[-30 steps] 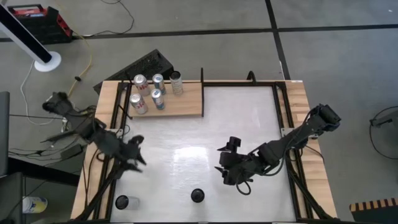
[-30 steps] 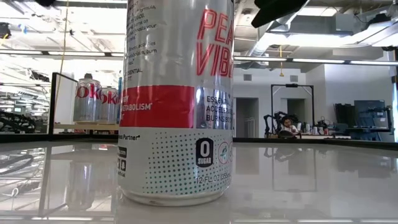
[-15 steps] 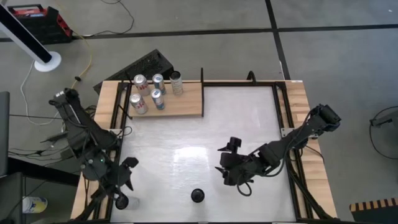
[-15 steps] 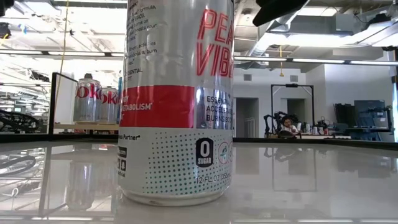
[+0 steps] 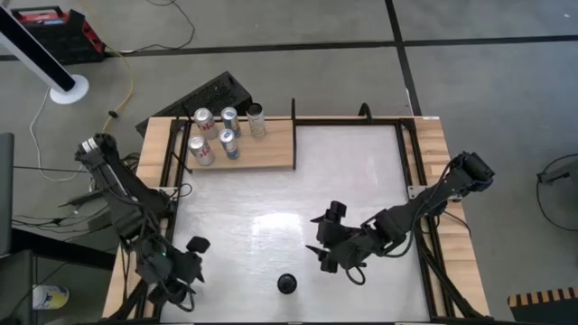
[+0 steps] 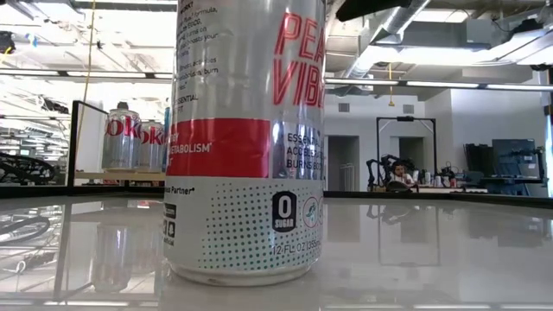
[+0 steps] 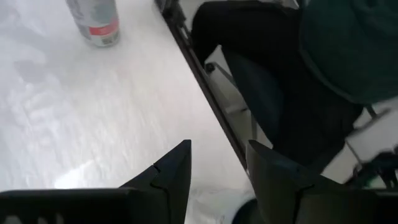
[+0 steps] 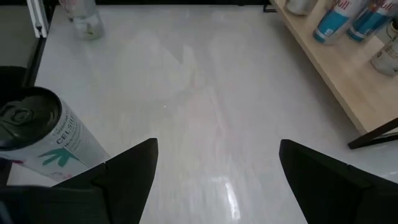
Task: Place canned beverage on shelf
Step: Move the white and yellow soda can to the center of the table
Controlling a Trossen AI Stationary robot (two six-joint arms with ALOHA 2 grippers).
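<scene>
The shelf (image 5: 266, 152), a light-wood board at the table's far left, bears several upright cans (image 5: 202, 150); it also shows in the right wrist view (image 8: 348, 87). A silver can with a red band (image 5: 287, 284) stands upright on its base near the middle of the near edge, and fills the low view (image 6: 246, 138). My left gripper (image 5: 185, 275) is open at the near-left corner and hides what is under it. My right gripper (image 5: 321, 236) is open and empty, to the right of the silver can (image 8: 37, 134) and a little farther back.
A second can (image 8: 84, 18) stands upright farther off toward the table's left. Dark frame rails (image 5: 411, 181) run along the table's sides. A dark bulk (image 7: 280, 93) stands beyond the table's edge (image 7: 205, 93). Bare white tabletop (image 5: 343, 171) lies between the shelf and my right gripper.
My left gripper has gone toward the table's near edge, from left of the middle down to the near-left corner. It now covers the can that stood there in plain sight. The cans have not moved.
</scene>
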